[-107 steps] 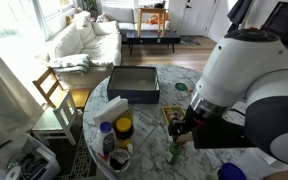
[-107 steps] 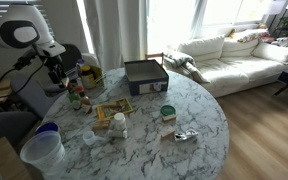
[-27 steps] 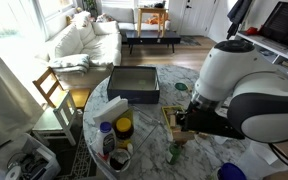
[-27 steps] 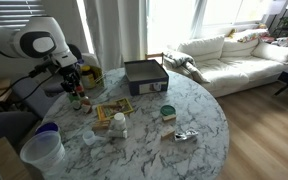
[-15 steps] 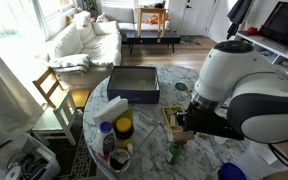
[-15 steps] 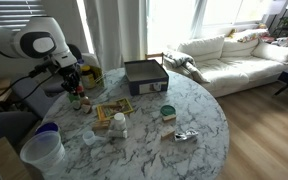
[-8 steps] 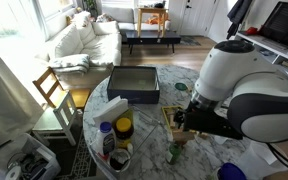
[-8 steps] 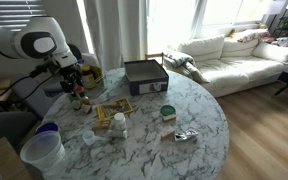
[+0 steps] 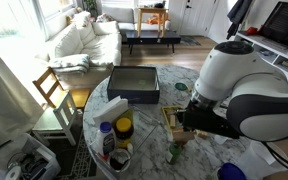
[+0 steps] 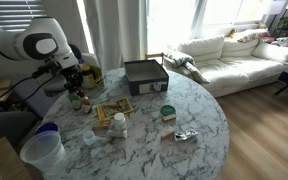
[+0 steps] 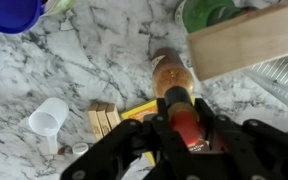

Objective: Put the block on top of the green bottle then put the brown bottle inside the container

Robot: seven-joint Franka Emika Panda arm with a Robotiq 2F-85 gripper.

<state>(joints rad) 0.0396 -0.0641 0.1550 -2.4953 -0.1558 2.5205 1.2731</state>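
Note:
In the wrist view my gripper (image 11: 179, 112) is closing on the brown bottle (image 11: 181, 130). Its red cap points toward the camera and a jaw is on each side. A pale wooden block (image 11: 249, 40) fills the upper right, close to the lens, with something green (image 11: 209, 12) behind it. In an exterior view the green bottle (image 9: 174, 152) stands just below the gripper (image 9: 189, 123), with a tan piece on top. The dark container (image 9: 134, 85) lies farther back on the marble table (image 9: 149, 165). The gripper (image 10: 74, 86) hangs over the table, a short way from the container (image 10: 144, 75).
Small wooden pieces (image 11: 102, 120), a white cup (image 11: 49, 115), a yellow book (image 11: 136, 112) and a blue-rimmed cup (image 11: 12, 12) lie around. A white bottle (image 10: 118, 124) and a green disc (image 10: 168, 112) stand mid-table.

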